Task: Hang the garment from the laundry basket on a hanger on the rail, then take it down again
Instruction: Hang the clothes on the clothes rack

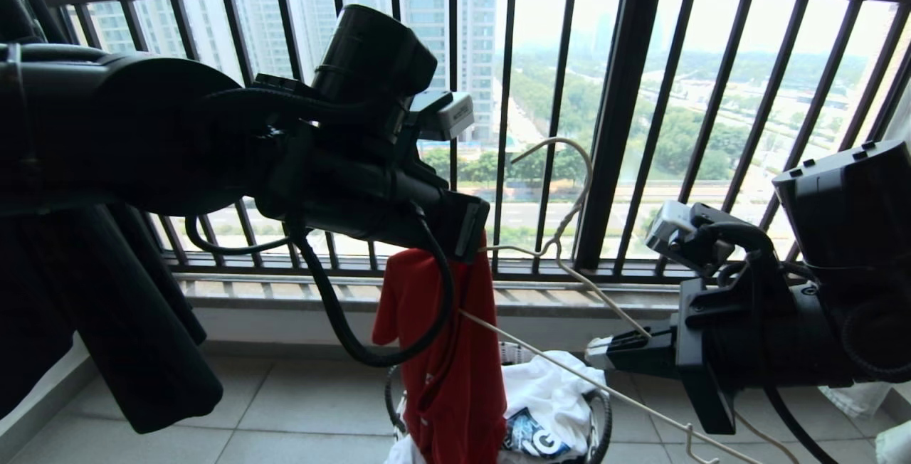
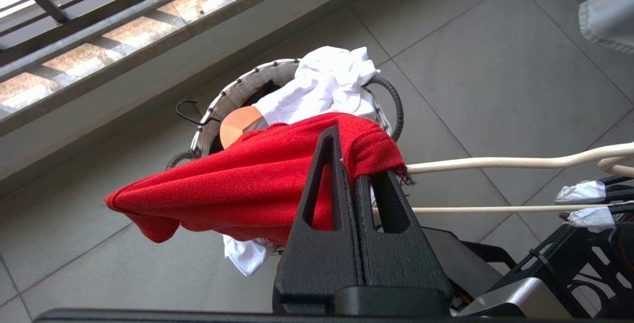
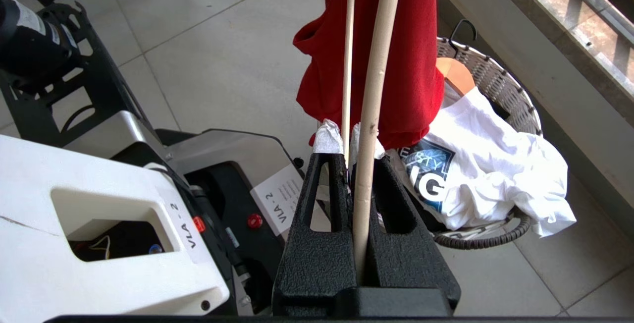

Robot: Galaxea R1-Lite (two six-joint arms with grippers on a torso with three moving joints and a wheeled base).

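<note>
The red garment (image 1: pixel 455 357) hangs in a bunch above the laundry basket (image 1: pixel 606 423). My left gripper (image 1: pixel 471 230) is shut on its top edge, and in the left wrist view the garment (image 2: pixel 237 179) drapes over the left gripper (image 2: pixel 349 164). The off-white wire hanger (image 1: pixel 605 307) lies tilted between the arms, its hook (image 1: pixel 573 165) up before the window bars. My right gripper (image 3: pixel 346 147) is shut on the hanger (image 3: pixel 371 65); its far end runs into the garment (image 3: pixel 413 65). The hanger (image 2: pixel 495 164) meets the red edge by my left gripper. The rail is out of view.
A crumpled white printed shirt (image 3: pixel 495 174) and a wooden hanger end (image 3: pixel 455 73) fill the laundry basket (image 3: pixel 495 82) on the tiled floor. The dark barred window railing (image 1: pixel 612 129) and its stone sill (image 1: pixel 569 300) stand close behind. My own base (image 3: pixel 124 214) sits near the basket.
</note>
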